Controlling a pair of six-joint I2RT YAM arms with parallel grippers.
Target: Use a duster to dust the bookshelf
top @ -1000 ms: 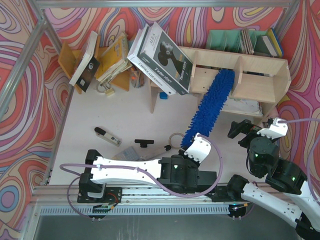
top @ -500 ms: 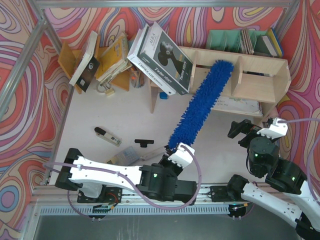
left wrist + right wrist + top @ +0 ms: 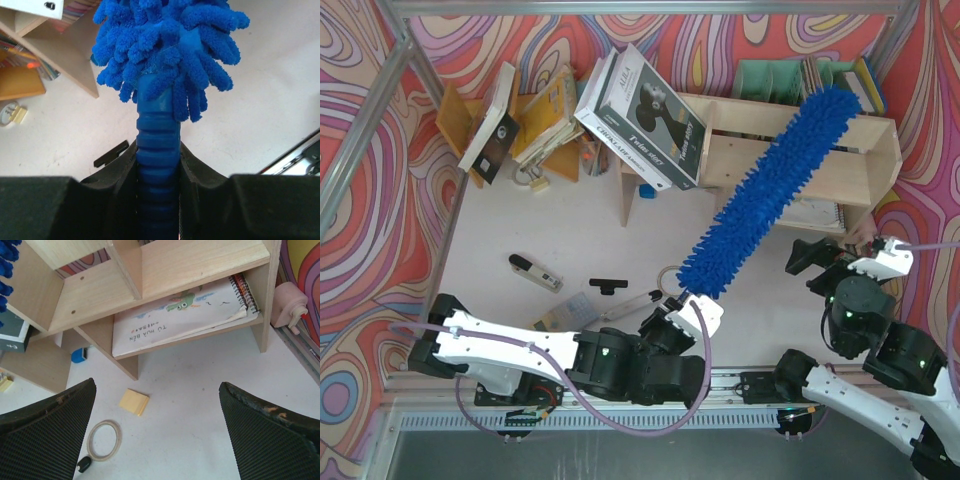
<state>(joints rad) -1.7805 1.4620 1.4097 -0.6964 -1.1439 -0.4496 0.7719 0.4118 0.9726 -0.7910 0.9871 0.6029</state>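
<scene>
- While the left gripper (image 3: 159, 172) is held high in front of the bookshelf (image 3: 850, 170), its black fingers pinch the duster (image 3: 770, 190) by its ribbed plastic handle, end hidden.
- Shaggy bright-blue strands slant up across the pale plywood top to its back right corner.
- Near the bookshelf's right end, the right gripper (image 3: 157, 410) hovers, textured pads spread pretty wide.

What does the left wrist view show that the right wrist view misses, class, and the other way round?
Only the left wrist view: the left gripper shut on the duster at its ribbed handle. Only the right wrist view: the open right gripper, a spiral notebook lying flat under a shelf board, a yellow notepad and a ring. Both: the bookshelf, the white table and blue duster strands.
</scene>
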